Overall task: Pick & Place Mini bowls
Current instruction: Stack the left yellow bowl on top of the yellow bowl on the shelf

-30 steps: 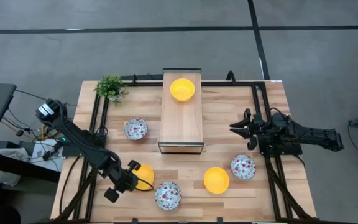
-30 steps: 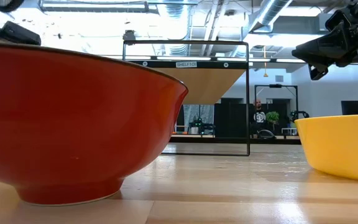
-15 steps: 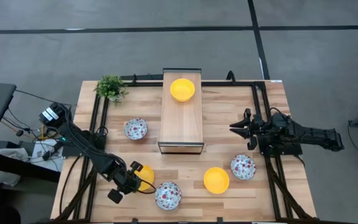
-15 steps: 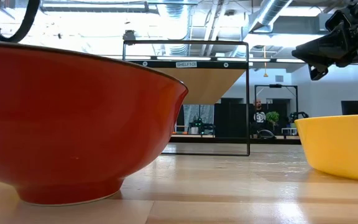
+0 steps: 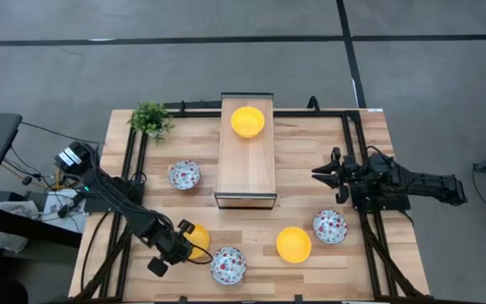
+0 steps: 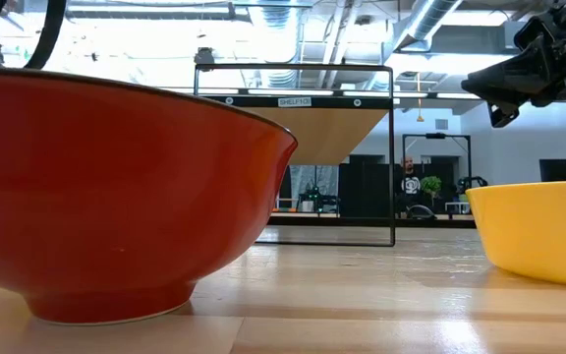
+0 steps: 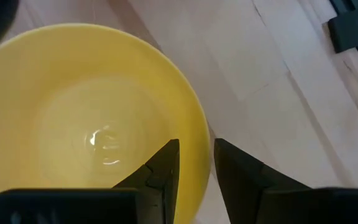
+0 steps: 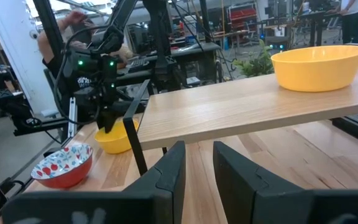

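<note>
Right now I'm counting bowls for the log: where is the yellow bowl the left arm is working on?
In the high view, the yellow bowl sits near the table's front left, beside a speckled bowl, with the left gripper straddling its rim.

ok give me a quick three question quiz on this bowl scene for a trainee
1. True or false: the left gripper has one finger inside the rim of a yellow bowl and one outside.
2. What sits on the raised wooden shelf?
A. a speckled bowl
B. a yellow bowl
C. the potted plant
3. Fill in: seen from above, ___ speckled bowls stand on the table.

Key
1. True; the fingers straddle the rim near the table's front left.
2. B; the yellow bowl on the shelf is at its far end, while the potted plant stands at the far left corner.
3. Three. The right gripper waits at the right side.
</note>
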